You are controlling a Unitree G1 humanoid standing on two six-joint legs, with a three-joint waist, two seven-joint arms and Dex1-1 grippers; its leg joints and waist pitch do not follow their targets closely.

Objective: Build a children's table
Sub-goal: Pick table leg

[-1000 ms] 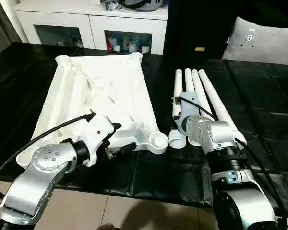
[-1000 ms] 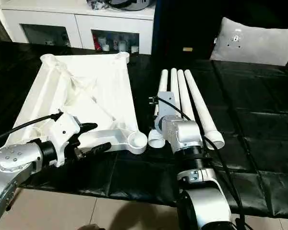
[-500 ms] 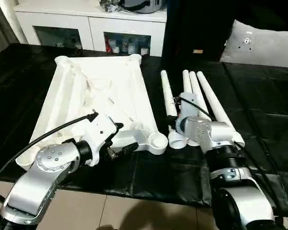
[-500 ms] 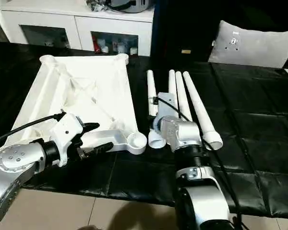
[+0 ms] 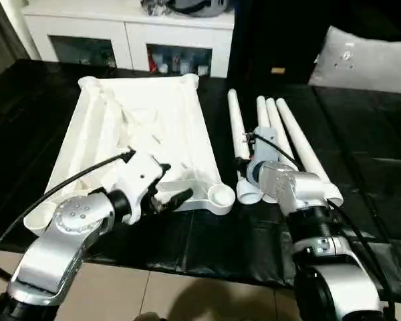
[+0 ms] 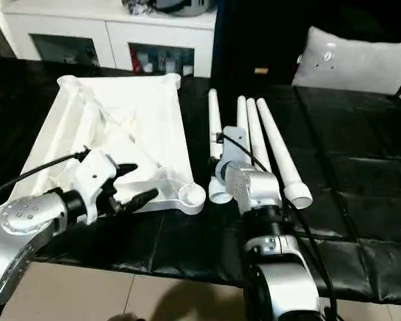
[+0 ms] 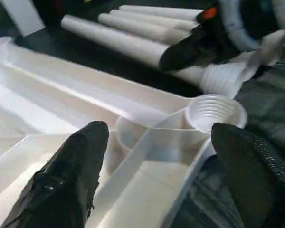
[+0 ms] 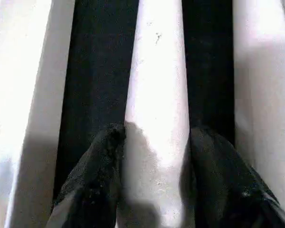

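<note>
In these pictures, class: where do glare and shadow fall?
Left eye view: glare washes out the table top. Right wrist view: the right gripper casts a shadow on a leg. Left wrist view: the corner socket looks evenly lit.

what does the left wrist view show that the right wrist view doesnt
Left wrist view alone: the upturned table top with its ribs, the threaded corner socket, and the left end effector open over that corner.

Right wrist view alone: a close look at the right end effector, its fingers closed on either side of one leg.

Both: the white legs lying on the black cover, and the right end effector at work on them.
</note>
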